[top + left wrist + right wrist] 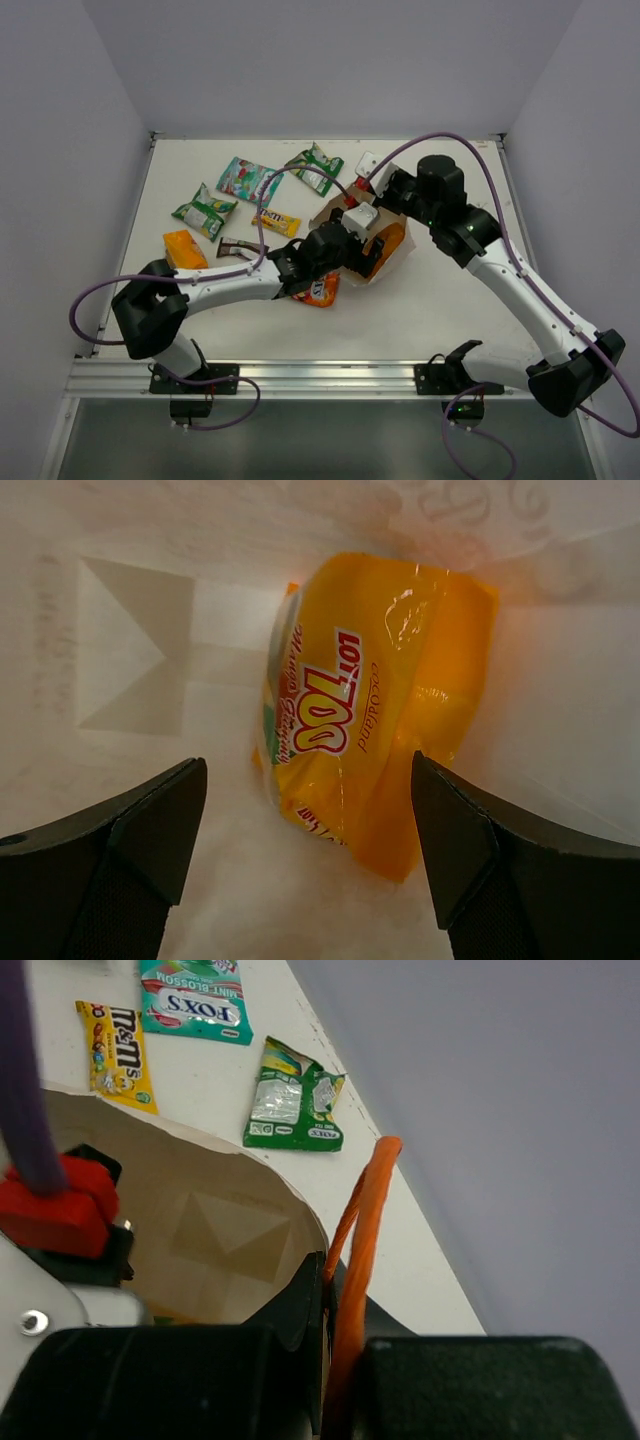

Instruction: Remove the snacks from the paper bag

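Top view: we log paper bag point(388, 250) on its side mid-table point(450, 310). Left gripper point(345, 245) is inside bag mouth. Loose snacks lie left of bag, among them teal pouch point(248, 180) and yellow bar point(276, 222).

Left wrist: fingers point(120, 850) spread wide, either side of orange packet point(380, 700) on bag's inner wall. We see no contact.

Right wrist: right gripper point(335, 1360) pinched together on orange handle, at bag rim.

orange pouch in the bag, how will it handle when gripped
The orange pouch looks glossy with glare, so probably slippery. Its film is creased and puffed, so it likely crumples and feels light. On the smooth paper bag wall it may slide if nudged.
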`<action>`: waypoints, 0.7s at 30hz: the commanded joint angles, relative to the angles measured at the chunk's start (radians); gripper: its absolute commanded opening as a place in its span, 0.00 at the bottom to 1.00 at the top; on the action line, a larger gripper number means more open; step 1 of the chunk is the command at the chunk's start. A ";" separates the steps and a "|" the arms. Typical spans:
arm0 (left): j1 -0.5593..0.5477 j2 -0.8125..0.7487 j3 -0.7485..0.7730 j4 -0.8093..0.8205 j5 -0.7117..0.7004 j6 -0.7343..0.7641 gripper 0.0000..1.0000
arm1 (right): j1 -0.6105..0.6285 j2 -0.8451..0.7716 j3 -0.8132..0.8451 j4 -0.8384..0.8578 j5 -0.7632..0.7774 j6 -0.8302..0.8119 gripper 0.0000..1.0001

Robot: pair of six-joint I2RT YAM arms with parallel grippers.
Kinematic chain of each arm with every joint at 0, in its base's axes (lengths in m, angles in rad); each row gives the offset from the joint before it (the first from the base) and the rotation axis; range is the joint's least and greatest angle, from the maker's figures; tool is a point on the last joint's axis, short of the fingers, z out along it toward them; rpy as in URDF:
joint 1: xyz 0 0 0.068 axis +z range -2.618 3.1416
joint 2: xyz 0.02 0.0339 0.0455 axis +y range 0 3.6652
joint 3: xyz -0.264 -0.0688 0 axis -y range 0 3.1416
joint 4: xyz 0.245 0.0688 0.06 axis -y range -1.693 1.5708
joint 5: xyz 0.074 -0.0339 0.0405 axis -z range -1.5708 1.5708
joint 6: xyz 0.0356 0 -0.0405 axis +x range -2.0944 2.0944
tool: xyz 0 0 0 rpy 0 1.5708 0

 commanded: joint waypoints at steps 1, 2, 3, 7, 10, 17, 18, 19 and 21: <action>-0.006 0.048 0.056 0.101 0.056 -0.010 0.89 | 0.019 -0.036 0.062 0.075 0.004 0.003 0.00; -0.006 0.069 0.063 0.102 0.066 -0.012 0.90 | 0.022 -0.035 0.060 0.077 0.005 0.005 0.00; -0.008 0.080 0.069 0.102 0.073 -0.017 0.91 | 0.024 -0.035 0.059 0.075 0.005 0.008 0.00; -0.011 0.126 0.096 0.114 0.073 -0.037 0.91 | 0.035 -0.036 0.041 0.088 0.004 0.032 0.00; -0.013 0.161 0.110 0.136 0.057 -0.053 0.91 | 0.038 -0.038 0.021 0.100 0.004 0.055 0.00; -0.013 0.235 0.126 0.191 0.039 -0.115 0.73 | 0.039 -0.070 -0.054 0.135 0.002 0.112 0.00; -0.013 0.237 0.123 0.202 0.028 -0.121 0.67 | 0.039 -0.076 -0.065 0.141 0.002 0.117 0.00; -0.013 0.232 0.119 0.209 0.022 -0.124 0.61 | 0.039 -0.084 -0.077 0.153 0.004 0.123 0.00; -0.013 0.224 0.110 0.225 -0.005 -0.130 0.33 | 0.039 -0.100 -0.108 0.163 0.010 0.126 0.00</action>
